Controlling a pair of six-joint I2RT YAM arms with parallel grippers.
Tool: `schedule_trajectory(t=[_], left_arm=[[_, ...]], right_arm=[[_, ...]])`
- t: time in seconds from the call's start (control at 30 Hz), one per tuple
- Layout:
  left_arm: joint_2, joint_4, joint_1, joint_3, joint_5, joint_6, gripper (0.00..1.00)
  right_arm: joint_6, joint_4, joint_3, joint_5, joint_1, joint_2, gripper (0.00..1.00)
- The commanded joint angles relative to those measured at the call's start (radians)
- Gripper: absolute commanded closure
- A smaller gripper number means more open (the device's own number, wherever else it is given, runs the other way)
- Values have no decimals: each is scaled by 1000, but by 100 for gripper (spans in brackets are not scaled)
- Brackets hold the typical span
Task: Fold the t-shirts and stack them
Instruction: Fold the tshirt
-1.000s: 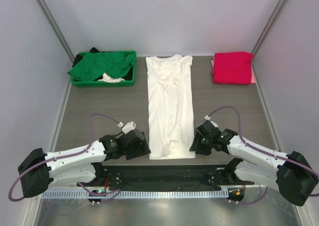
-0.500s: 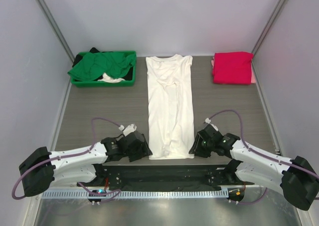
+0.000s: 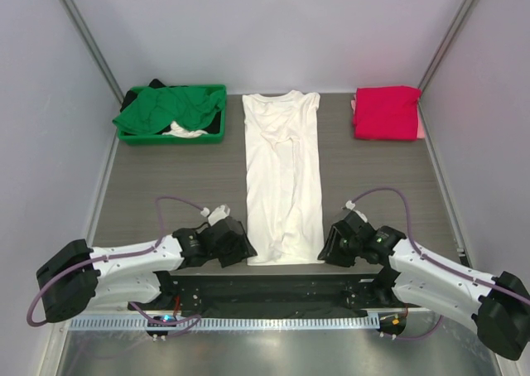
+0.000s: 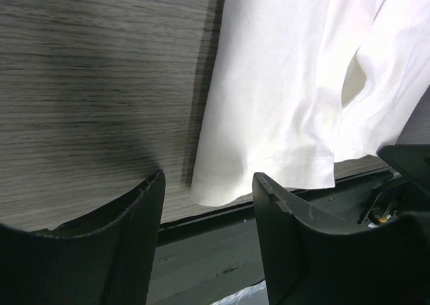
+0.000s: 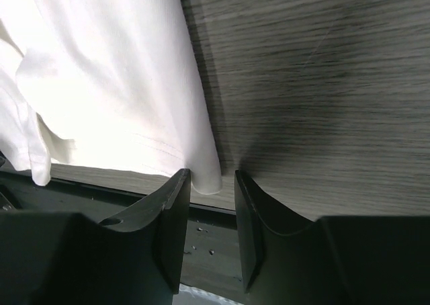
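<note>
A large white t-shirt [image 3: 283,173] lies lengthwise in the middle of the table, sides folded in, hem toward me. My left gripper [image 3: 241,250] is open at the hem's left corner [image 4: 218,187], which lies between the fingers' line and above it. My right gripper [image 3: 325,250] is open at the hem's right corner [image 5: 205,177], whose tip sits between the fingertips. A folded pink-red t-shirt [image 3: 386,112] lies at the back right. A green t-shirt [image 3: 170,109] lies in the bin.
The green plastic bin [image 3: 214,135] stands at the back left, holding the green shirt plus white and dark cloth. A black rail runs along the table's near edge [image 3: 273,289]. Grey walls close in both sides.
Both grippers have shifted only slightly, staying at the shirt's two hem corners. The shirt has not moved.
</note>
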Motion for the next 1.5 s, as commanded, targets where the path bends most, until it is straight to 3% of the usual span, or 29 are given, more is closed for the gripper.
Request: schedule_trajectory(t=[0.0,0.17,0.4,0.5,0.53,0.6,0.73,1.0,1.13,1.33,1.47], left_arm=[[34,-15,2,-18,-12,0,43],[50,-7,2,-20,-14,0,50],[72,10,2,-18,-12,-2,69],[83,24,2,-17,-9,0,80],[87,24,2,-17,-9,-2,93],[93,24,2,-8,-3,-5,100],[83,9,-10,5,6,-10,100],[-38,-240,-148,132,-72,-91,100],[-72,-350,-158,221,-120,-65,100],[-46,-530,-132,394,-244,19,100],[-13,-539,-61,468,-250,99,100]], right_arm=[[9,24,-19,16,8,23,61],[4,58,-18,15,8,65,65],[-3,62,-22,16,8,69,85],[-3,62,-24,15,8,68,95],[-3,64,-23,13,8,66,98],[-14,62,-18,8,8,63,99],[-11,38,-6,-7,8,36,99],[30,-143,91,-10,43,-128,99],[37,-186,152,-1,46,-173,99],[-22,-260,330,174,45,-96,99],[-123,-255,454,261,35,20,99]])
